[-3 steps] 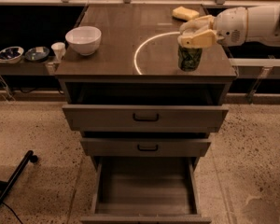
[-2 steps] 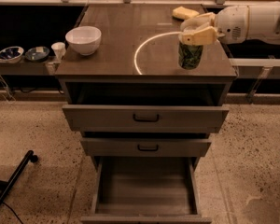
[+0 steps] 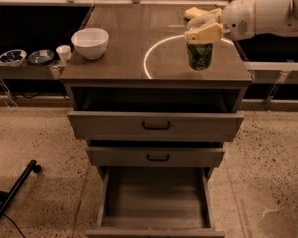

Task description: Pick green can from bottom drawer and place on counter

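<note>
Placing step, I judge: white bowl (image 3: 90,42) at the left end of the counter (image 3: 134,29), bottom drawer (image 3: 156,202) open below the counter, green can (image 3: 199,56) held upright just above the counter's right side, gripper (image 3: 203,32) pinching its top; next I must set it down, release and lift straight clear.

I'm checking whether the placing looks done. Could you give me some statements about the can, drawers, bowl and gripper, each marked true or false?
1. The can stands upright on the counter, inside the white circle. False: it is still held just above the counter.
2. The bottom drawer is shut. False: it is pulled out.
3. The bowl sits in a drawer. False: it is on the counter, apart from the can.
4. The gripper is right at the can's top. True.
</note>
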Robot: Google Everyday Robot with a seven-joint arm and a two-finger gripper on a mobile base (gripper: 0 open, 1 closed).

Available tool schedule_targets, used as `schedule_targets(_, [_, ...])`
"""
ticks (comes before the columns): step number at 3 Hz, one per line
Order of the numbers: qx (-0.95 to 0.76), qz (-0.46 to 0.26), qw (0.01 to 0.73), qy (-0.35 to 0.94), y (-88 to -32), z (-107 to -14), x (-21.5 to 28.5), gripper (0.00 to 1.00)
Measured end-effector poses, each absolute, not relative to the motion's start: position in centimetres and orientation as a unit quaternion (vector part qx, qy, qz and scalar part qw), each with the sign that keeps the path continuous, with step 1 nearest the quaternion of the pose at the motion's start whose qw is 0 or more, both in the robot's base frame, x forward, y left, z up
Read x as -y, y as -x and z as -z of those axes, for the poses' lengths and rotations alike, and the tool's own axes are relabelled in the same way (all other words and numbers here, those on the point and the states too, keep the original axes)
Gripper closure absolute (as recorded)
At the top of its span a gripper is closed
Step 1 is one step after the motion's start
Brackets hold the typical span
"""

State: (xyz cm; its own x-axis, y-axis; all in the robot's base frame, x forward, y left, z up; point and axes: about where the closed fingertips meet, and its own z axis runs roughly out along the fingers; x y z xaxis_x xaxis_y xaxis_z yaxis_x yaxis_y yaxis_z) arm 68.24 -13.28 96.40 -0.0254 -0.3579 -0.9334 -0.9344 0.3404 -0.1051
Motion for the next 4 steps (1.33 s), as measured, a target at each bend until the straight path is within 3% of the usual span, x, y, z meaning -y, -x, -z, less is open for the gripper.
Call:
schedule_targets(1, [-0.707, -0.259, 0.475, 0.456, -70.0, -96.1, 12.3, 1.0])
schedule_targets(3, [-0.746, -0.274, 0.515, 0.32, -73.7, -94.2, 12.9, 1.0])
schedule_targets(4, [-0.737, -0.291, 0.532, 0.299, -75.4, -94.1, 12.5, 0.83])
